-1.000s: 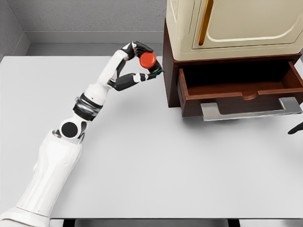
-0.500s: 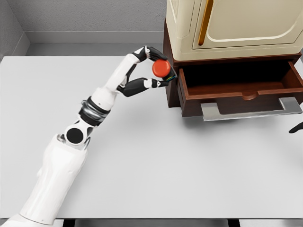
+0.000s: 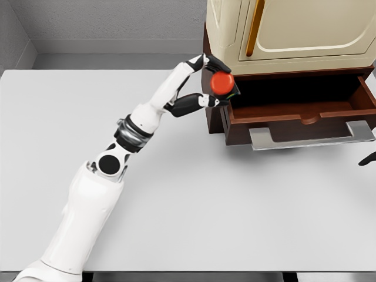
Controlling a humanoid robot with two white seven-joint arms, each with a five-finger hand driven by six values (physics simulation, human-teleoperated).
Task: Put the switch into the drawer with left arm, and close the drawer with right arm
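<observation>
The switch (image 3: 222, 83) has a round red button on a dark body. My left hand (image 3: 215, 82) is shut on it and holds it in the air at the left back corner of the open part of the brown drawer. The drawer sticks out from a brown cabinet base and has a flat silver handle (image 3: 311, 138) along its front. Its inside is dark, and I see nothing in it. Only dark fingertips of my right hand (image 3: 368, 158) show at the right edge, low beside the handle's right end.
A cream cabinet (image 3: 288, 32) with a gold handle sits on top of the brown base. The white table (image 3: 188, 205) spreads out in front, with a grey wall behind it.
My left arm has carried the switch to the right, from over the table to the drawer's left corner. The right hand has stayed put.
</observation>
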